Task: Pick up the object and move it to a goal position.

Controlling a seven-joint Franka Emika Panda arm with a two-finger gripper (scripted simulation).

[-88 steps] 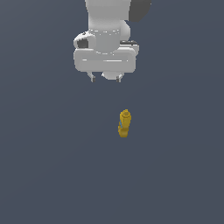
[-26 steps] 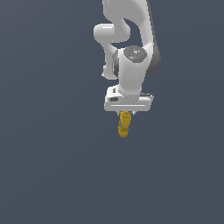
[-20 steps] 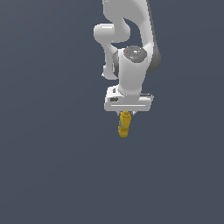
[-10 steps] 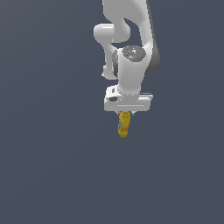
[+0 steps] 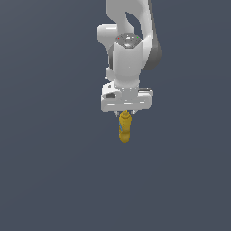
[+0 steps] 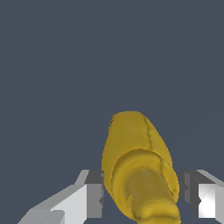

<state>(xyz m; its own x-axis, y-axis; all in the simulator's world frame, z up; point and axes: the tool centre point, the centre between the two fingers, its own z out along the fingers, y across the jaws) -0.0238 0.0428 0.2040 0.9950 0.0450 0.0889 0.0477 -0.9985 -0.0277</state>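
The object, a mustard-yellow squeeze bottle (image 5: 124, 130), sits directly under my gripper (image 5: 126, 113) in the exterior view, its capped neck up between the fingers and its body sticking out below. In the wrist view the bottle (image 6: 139, 170) fills the space between the two fingers (image 6: 94, 192), which stand close against its sides. The gripper is shut on the bottle near its neck end. The blue label barely shows.
Only a plain dark grey surface (image 5: 49, 171) surrounds the bottle. The white arm (image 5: 131, 49) rises behind the gripper in the exterior view. No other objects or goal marker show.
Since 4.4 s ago the gripper came down over the bottle. In the last half second the gripper and bottle shifted together slightly toward the exterior view's left and up.
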